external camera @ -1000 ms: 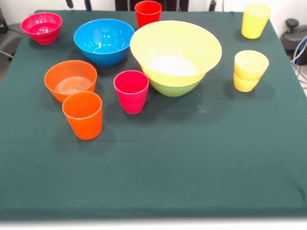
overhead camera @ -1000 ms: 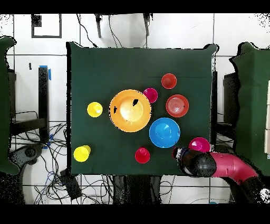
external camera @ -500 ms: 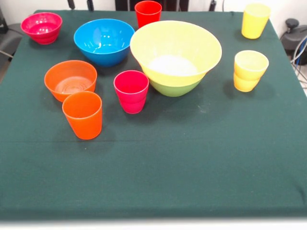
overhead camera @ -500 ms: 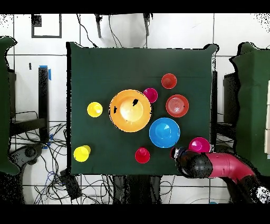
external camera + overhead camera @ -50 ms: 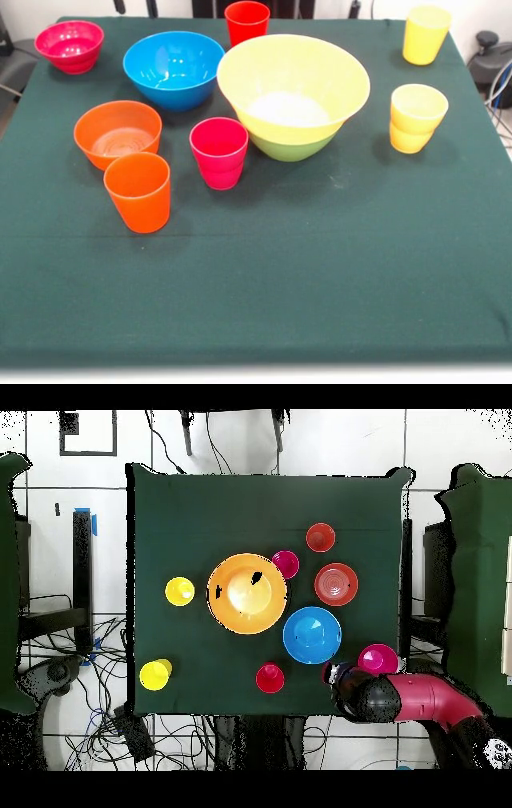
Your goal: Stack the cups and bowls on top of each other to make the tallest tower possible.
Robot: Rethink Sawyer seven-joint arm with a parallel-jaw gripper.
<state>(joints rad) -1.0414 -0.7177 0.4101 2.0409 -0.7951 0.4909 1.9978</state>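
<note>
Green bowl (image 5: 292, 147) mostly under yellow bowl (image 5: 293, 85); tool (image 5: 334, 676) state unreadable

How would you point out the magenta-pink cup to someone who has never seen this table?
Find the big yellow bowl nested in a green bowl, the largest thing on the green cloth. In the front view, the magenta-pink cup stands upright just to its left, apart from it. It is a narrow tumbler, unlike the wider orange bowl, and pinker than the orange cup nearby.
</note>
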